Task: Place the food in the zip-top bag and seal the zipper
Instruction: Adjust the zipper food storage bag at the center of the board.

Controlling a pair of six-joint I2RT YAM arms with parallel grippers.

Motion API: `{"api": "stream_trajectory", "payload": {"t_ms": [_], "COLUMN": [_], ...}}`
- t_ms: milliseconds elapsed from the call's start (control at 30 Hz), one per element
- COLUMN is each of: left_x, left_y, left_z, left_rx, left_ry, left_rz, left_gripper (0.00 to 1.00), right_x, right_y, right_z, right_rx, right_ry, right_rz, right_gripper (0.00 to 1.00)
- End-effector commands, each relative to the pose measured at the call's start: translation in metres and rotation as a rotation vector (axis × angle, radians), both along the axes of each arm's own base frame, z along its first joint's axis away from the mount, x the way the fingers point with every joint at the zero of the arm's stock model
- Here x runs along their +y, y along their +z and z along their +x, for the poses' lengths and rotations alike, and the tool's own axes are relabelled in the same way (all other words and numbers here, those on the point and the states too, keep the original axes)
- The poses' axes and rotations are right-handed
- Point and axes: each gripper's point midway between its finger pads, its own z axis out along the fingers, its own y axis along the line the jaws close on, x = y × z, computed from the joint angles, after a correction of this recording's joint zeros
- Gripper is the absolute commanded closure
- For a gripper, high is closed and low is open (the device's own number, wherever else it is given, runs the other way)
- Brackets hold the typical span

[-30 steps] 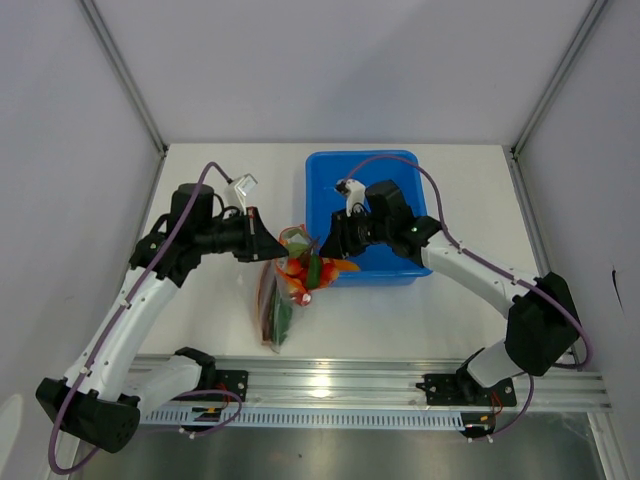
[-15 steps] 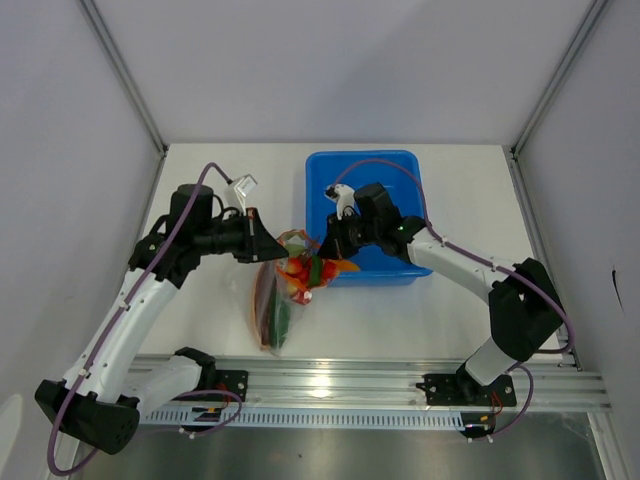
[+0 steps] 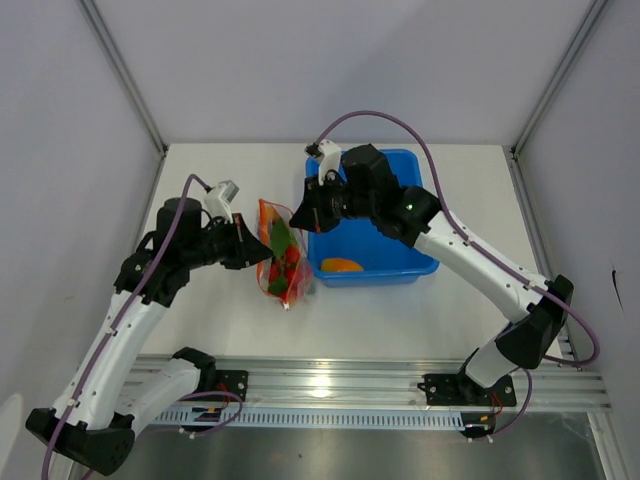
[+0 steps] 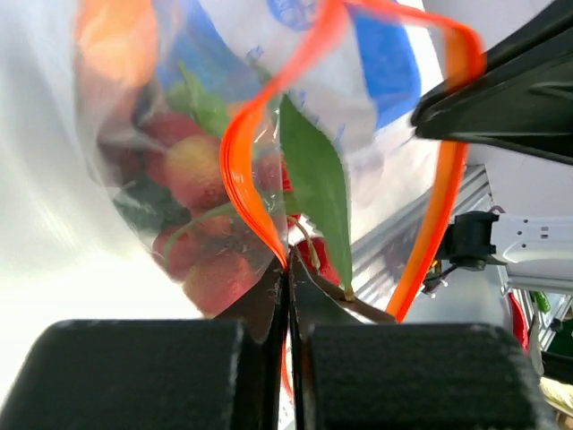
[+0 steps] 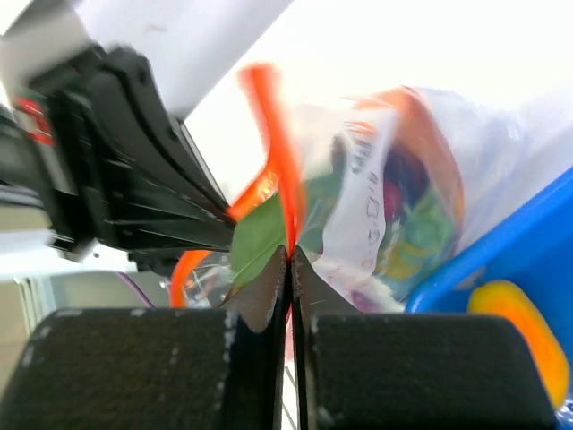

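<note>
bag (image 3: 271, 278) of food (image 3: 290, 262) hung left of bin (image 3: 420, 268), left gripper (image 3: 256, 250) and right gripper (image 3: 299, 221) clamped its zipper (image 5: 276, 152), orange piece (image 3: 342, 265) in bin

Left gripper (image 4: 288, 265) pinches the zipper (image 4: 235, 170) — red fruits (image 4: 192, 170) behind.

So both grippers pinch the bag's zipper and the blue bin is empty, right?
No, the blue bin is not empty: the top external view shows an orange-yellow piece in it. The left gripper and right gripper do pinch the zipper.
</note>
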Motion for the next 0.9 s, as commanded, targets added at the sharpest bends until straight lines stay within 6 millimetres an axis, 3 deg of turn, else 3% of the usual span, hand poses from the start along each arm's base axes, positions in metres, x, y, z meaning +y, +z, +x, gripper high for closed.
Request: {"api": "stream_trajectory", "payload": {"t_ms": [0,67,200,333,433,533,600,733,833,867], "left_x": [0.002,-0.001,0.0,0.004,0.0,-0.002,-0.003,-0.003,-0.003,-0.003], "left_y": [-0.009,-0.009,0.015,0.009,0.017,0.027,0.033,0.037,0.042,0.042], "left_z": [0.006,0.001,-0.008,-0.005,-0.006,-0.005,-0.001,0.007,0.01,0.012], "left_rx": [0.001,0.014,-0.074,-0.042,-0.068,-0.09,-0.099,-0.117,-0.131,-0.134], "left_ry": [0.022,0.003,-0.005,0.019,0.01,0.005,0.001,0.016,0.027,0.03], "left_rz": [0.021,0.003,-0.041,-0.011,-0.05,-0.066,-0.068,-0.06,-0.071,-0.071], "left_gripper": [0.99,0.99,0.99,1.0,0.99,1.0,0.99,1.0,0.99,0.99], "right_x": [-0.007,-0.003,-0.003,-0.001,0.001,-0.01,-0.024,-0.066,-0.095,-0.11], "right_y": [-0.018,-0.02,-0.009,-0.032,-0.037,-0.032,-0.029,0.001,0.008,0.007], "right_z": [0.006,0.007,0.002,0.01,0.01,0.025,0.036,0.065,0.079,0.086], "right_rx": [0.094,0.099,0.066,0.129,0.131,0.104,0.073,0.007,-0.019,-0.028], "right_ry": [-0.083,-0.084,-0.077,-0.081,-0.073,-0.131,-0.184,-0.313,-0.403,-0.452], "right_rz": [-0.071,-0.098,-0.065,-0.112,-0.118,-0.139,-0.174,-0.169,-0.19,-0.209], "right_gripper": [1.0,1.0,1.0,1.0,0.98,0.8,0.6,0.29,0.18,0.1]}}
